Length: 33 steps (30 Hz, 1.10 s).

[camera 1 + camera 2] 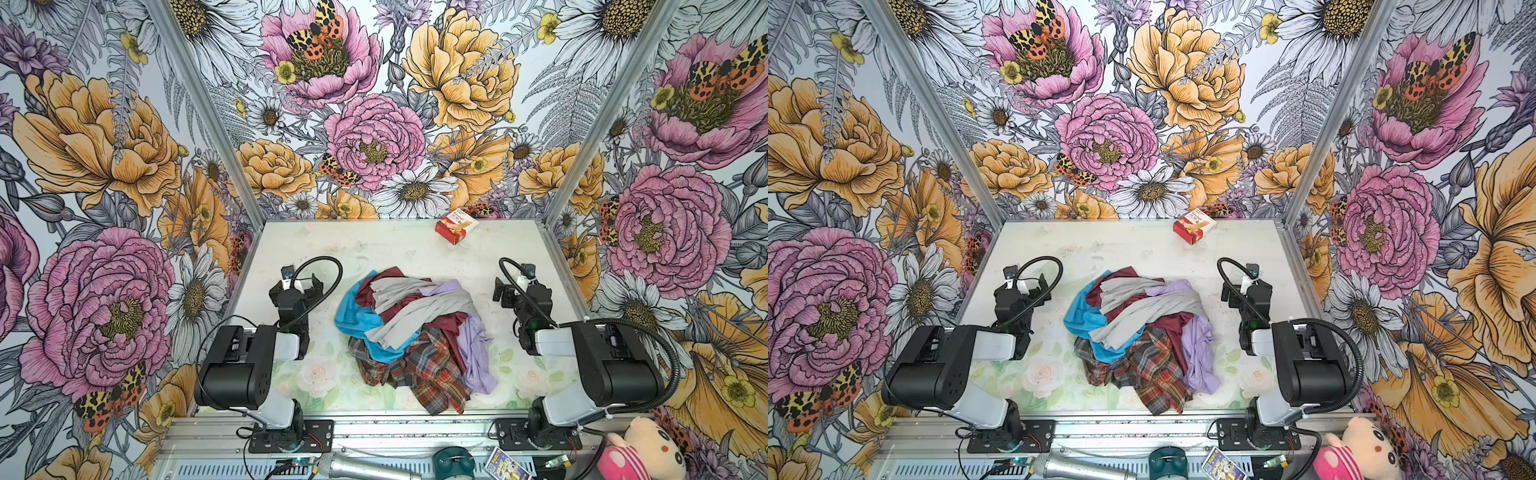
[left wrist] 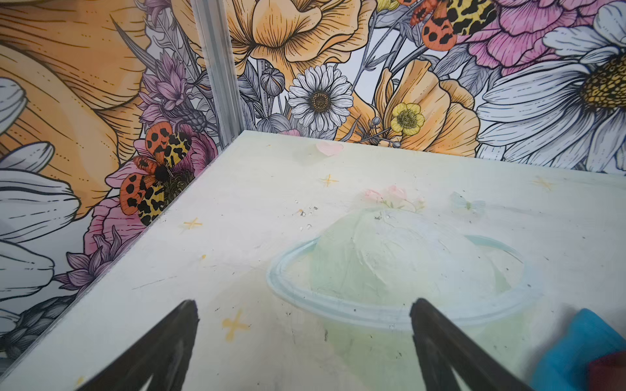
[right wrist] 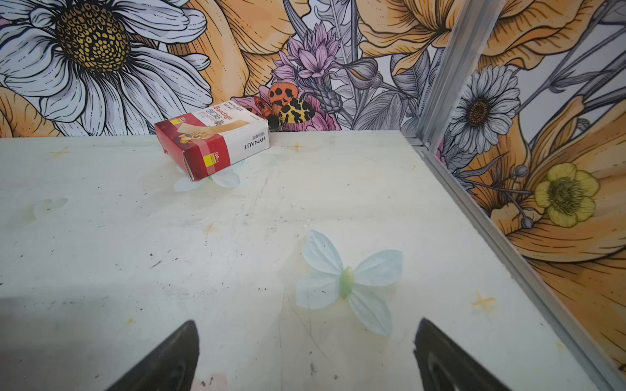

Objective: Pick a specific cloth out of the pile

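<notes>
Top views both show rumpled cloth [image 1: 354,316] partly under the pile [image 1: 417,313]; left end effector [image 2: 304,313] and right end effector [image 3: 305,335] gape empty.

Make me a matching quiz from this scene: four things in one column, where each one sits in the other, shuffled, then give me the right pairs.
Things:
1. turquoise cloth
2. lavender cloth
3. plaid cloth
4. bandage box

Places:
A. far end of the table, by the back wall
B. near edge of the pile, closest to the arm bases
C. left side of the pile in both top views
D. right side of the pile in both top views

Pairs: 1-C, 2-D, 3-B, 4-A.
</notes>
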### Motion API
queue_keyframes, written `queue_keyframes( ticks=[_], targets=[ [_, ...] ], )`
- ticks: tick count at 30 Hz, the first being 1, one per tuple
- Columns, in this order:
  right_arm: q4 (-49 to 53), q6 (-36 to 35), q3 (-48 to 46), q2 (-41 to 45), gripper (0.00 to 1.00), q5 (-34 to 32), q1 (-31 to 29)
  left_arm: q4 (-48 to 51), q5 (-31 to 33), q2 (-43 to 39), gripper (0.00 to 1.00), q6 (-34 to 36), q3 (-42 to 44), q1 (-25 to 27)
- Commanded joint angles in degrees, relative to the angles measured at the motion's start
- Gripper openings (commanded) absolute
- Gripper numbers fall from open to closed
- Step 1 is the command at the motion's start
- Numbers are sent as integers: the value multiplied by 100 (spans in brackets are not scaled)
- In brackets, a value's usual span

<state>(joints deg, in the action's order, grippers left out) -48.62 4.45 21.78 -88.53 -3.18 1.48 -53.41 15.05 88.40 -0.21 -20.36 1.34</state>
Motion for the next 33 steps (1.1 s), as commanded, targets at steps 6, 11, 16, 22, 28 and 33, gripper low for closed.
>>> queue_keyframes(
  ticks=[6, 11, 16, 22, 28, 33],
  targets=[
    [-114, 38, 74, 47, 100, -51, 15, -122, 95, 28, 99, -15, -65, 39],
    [-120, 33, 81, 48, 99, -46, 14, -119, 94, 28, 99, -14, -73, 37],
    [-113, 38, 78, 53, 99, -51, 19, -125, 86, 28, 99, -19, -74, 33],
    [-110, 37, 86, 38, 99, -51, 18, -126, 77, 28, 99, -28, -73, 19],
    [-119, 43, 72, 46, 99, -60, 28, -100, 18, 10, 99, -76, -69, -29],
    [-74, 47, 106, 31, 99, -32, 46, -107, 208, 28, 99, -33, -84, 64]
  ],
)
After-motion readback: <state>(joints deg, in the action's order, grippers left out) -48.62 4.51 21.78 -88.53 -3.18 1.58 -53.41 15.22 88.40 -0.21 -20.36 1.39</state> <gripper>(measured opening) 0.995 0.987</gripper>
